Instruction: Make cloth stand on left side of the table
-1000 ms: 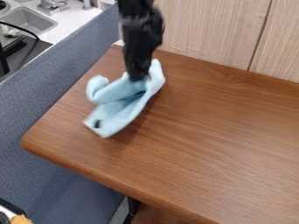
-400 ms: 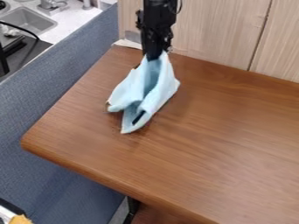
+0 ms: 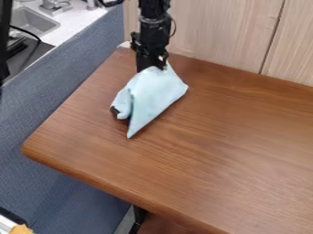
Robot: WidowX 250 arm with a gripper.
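So the light blue cloth (image 3: 150,93) is peaked up like a tent on the left side of the table (image 3: 226,151), with the claw (image 3: 151,67) right at its top, and I honestly can't tell if it's gripping or open. My worry is it flops if the claw snags it backing off, cloth being soft. Container-wise there's a sink (image 3: 36,20), contents unclear.

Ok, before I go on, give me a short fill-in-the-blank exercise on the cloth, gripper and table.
The cloth is light ____ in colour.
The gripper is at the cloth's ____, not its bottom.
In this view, the cloth is on the ____ half of the picture, not the right.
Under the cloth is the brown ____.

Missing words: blue; top; left; table
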